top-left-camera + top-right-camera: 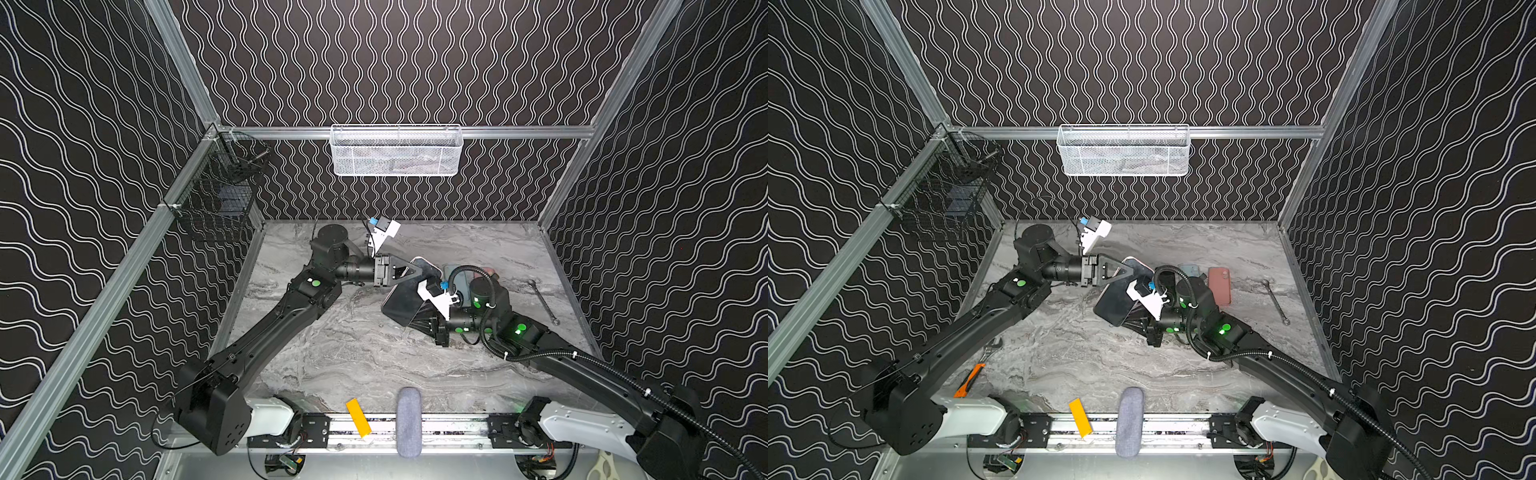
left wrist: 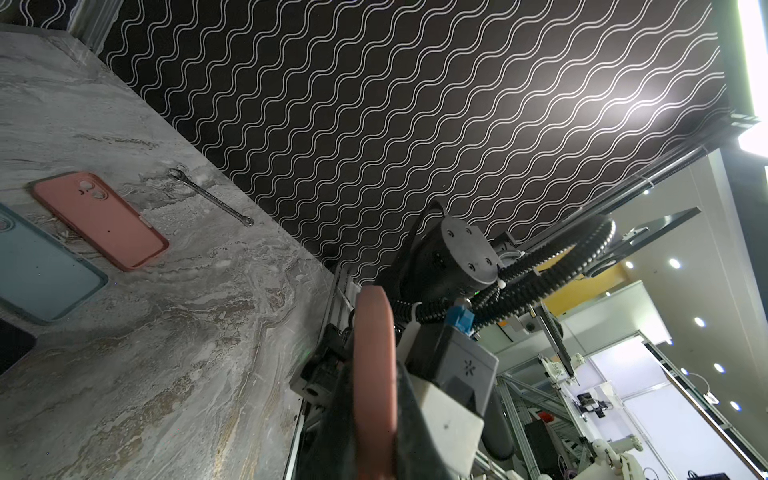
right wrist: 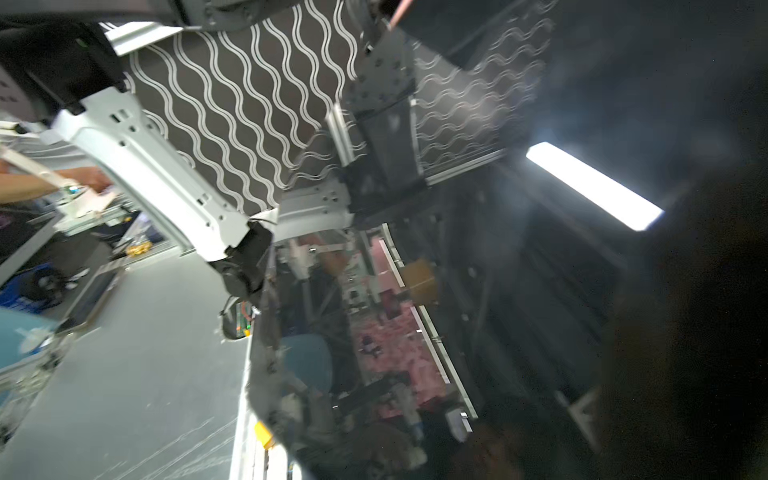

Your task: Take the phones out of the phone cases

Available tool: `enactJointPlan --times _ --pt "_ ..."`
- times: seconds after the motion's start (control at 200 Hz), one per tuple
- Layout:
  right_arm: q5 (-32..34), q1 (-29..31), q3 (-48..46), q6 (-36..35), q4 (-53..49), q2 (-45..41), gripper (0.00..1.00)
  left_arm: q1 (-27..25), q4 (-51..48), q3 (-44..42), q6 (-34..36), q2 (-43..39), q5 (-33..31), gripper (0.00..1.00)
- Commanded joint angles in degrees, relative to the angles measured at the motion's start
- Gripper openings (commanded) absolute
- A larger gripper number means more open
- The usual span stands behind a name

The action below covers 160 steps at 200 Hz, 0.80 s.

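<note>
The phone hangs tilted above the table's middle, black screen up, in a pink phone case whose rim shows at its far end. My left gripper is shut on that far end; in the left wrist view the pink case edge runs between its fingers. My right gripper is shut on the phone's near end. In the right wrist view the glossy screen fills most of the picture and hides the jaws.
On the table behind the right arm lie a second pink case, a blue case and a wrench. An orange-handled tool lies front left. A white basket hangs on the back wall.
</note>
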Motion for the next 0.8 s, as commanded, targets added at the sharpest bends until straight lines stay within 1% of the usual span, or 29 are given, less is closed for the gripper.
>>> enactJointPlan --times 0.0,0.085,0.16,0.27,0.385,0.461,0.561,0.636,0.716,0.796 --pt "5.2 0.0 -0.8 1.4 10.0 -0.9 0.05 -0.6 2.7 -0.1 -3.8 0.1 -0.9 0.0" --pt "5.1 -0.3 -1.2 1.9 10.6 -1.3 0.09 -0.6 2.9 0.1 -3.8 0.2 -1.6 0.0" --pt "3.1 -1.2 -1.5 3.1 11.5 -1.7 0.14 -0.6 3.0 0.6 -4.1 0.6 -2.4 0.0" --pt "-2.4 -4.3 -3.3 7.2 15.6 -2.8 0.2 -0.3 3.1 1.4 -4.5 1.5 -4.2 0.0" --pt "-8.5 -8.7 -5.9 13.6 21.9 -4.0 0.25 0.7 3.1 1.9 -5.4 1.8 -7.6 0.0" --pt "-11.3 -10.5 -7.4 17.4 25.9 -4.5 0.27 1.8 3.1 1.4 -6.1 1.4 -11.3 0.0" --pt "-13.1 -11.1 -7.8 18.9 26.9 -4.3 0.33 3.3 3.3 -0.8 -8.0 -0.4 -19.0 0.0" --pt "-13.6 -11.4 -8.3 20.4 28.3 -4.3 0.38 4.0 3.9 -3.2 -10.0 -2.6 -25.1 0.0" --pt "-13.5 -12.0 -9.7 22.6 31.3 -4.5 0.44 4.4 5.5 -5.4 -11.7 -4.5 -29.2 0.0" --pt "-13.4 -12.9 -11.1 25.8 34.7 -4.6 0.51 4.6 9.3 -8.2 -14.6 -6.3 -32.8 0.0"
